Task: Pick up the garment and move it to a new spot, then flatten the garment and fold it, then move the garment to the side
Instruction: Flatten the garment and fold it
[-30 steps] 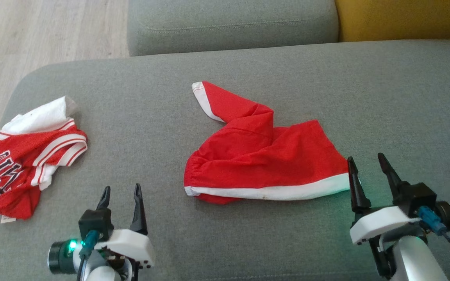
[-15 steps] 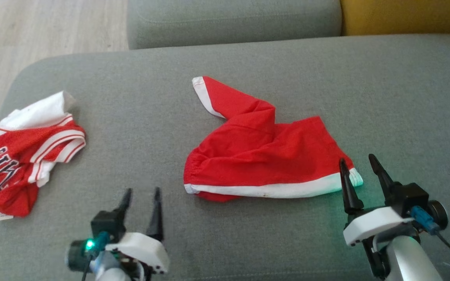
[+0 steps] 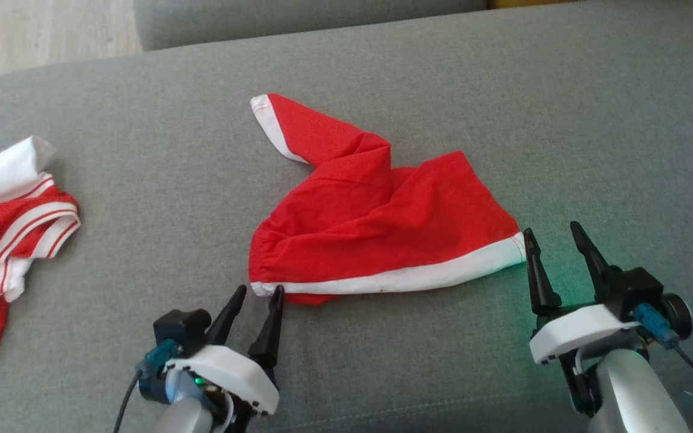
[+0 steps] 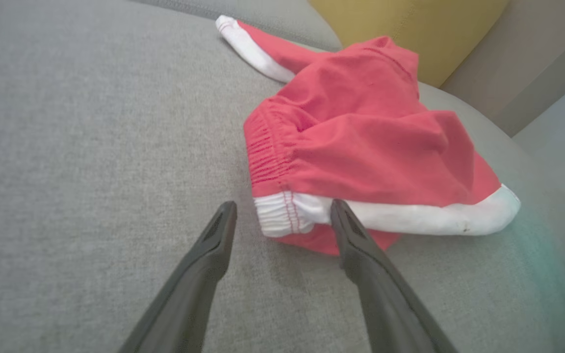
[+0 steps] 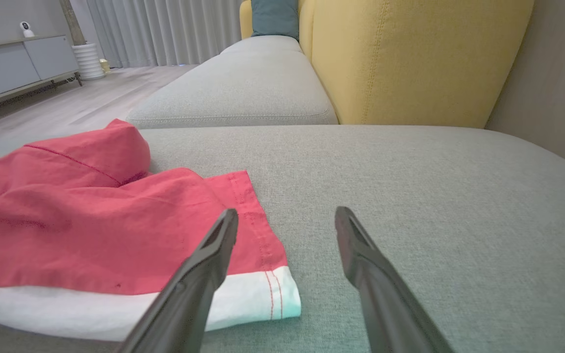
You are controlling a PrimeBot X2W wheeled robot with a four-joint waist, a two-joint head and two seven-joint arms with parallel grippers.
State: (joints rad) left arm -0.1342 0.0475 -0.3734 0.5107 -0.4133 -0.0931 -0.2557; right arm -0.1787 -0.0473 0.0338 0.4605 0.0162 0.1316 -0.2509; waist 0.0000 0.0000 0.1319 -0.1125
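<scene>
The red garment (image 3: 382,228), with a white band along its near edge, lies crumpled at the middle of the grey cushion (image 3: 142,168). The left gripper (image 3: 260,290) has its fingers spread on either side of the garment's gathered near-left corner, not closed on it. The right gripper (image 3: 551,230) is also spread, one finger just beside the white right-hand corner. A red-and-white jersey (image 3: 15,222) lies well apart at the cushion's left.
</scene>
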